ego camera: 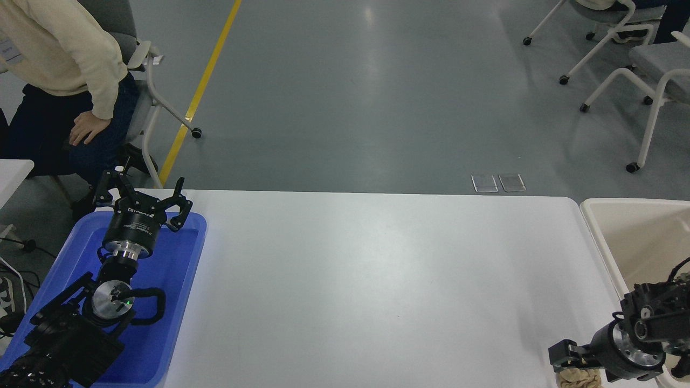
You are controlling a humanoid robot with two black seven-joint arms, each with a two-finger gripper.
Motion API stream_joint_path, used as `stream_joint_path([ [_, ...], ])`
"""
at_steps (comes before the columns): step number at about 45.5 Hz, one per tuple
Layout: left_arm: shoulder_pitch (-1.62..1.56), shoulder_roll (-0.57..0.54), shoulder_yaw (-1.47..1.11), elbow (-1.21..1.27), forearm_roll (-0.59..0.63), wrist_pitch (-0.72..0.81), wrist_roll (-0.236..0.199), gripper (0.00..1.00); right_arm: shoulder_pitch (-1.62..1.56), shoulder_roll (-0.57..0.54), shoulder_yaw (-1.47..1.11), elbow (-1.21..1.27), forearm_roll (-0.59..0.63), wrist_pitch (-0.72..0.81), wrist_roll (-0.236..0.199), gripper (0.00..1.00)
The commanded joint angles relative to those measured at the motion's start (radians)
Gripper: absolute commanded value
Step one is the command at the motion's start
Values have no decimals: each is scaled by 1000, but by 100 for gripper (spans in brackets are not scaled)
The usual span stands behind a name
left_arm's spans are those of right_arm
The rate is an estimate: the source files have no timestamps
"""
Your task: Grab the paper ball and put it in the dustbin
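Observation:
The tan crumpled paper ball (583, 379) lies at the table's near right corner, cut off by the picture's bottom edge. My right gripper (572, 367) has come down right over it and is open. One finger (562, 354) stands at the ball's far left side, and the other is hidden low behind the wrist. The cream dustbin (597, 226) stands just off the table's right end, behind the right arm. My left gripper (141, 189) is parked open above the far end of the blue tray.
A bright blue tray (183, 280) lies at the table's left end under the left arm. A person (64, 59) in a cream sweater sits at the far left. White chairs (647, 70) stand at the far right on the grey floor.

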Motion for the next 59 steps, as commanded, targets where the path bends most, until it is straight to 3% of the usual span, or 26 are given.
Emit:
stream_joint_path([
  [1,0,0,0,0,0,1,0,100,-24,1,4,-13,-21,-18,-10,95],
  [15,0,0,0,0,0,-1,0,100,-30,10,9,-13,-18,-18,-10,93],
  [22,0,0,0,0,0,-1,-1,100,-53,10,32,-19,-13,-18,-10,67],
  [29,0,0,0,0,0,-1,0,100,-87,10,79,-32,-12,-13,-9,49],
  [33,0,0,0,0,0,-1,0,100,-92,9,93,-30,-7,-2,-9,26],
  [39,0,0,0,0,0,-1,0,100,-89,3,95,-27,-6,-1,-7,0],
  [54,1,-1,0,0,0,-2,0,100,-34,-60,93,-22,-1,77,-6,0],
  [59,0,0,0,0,0,-2,0,100,95,-83,43,-3,-4,215,-7,0],
])
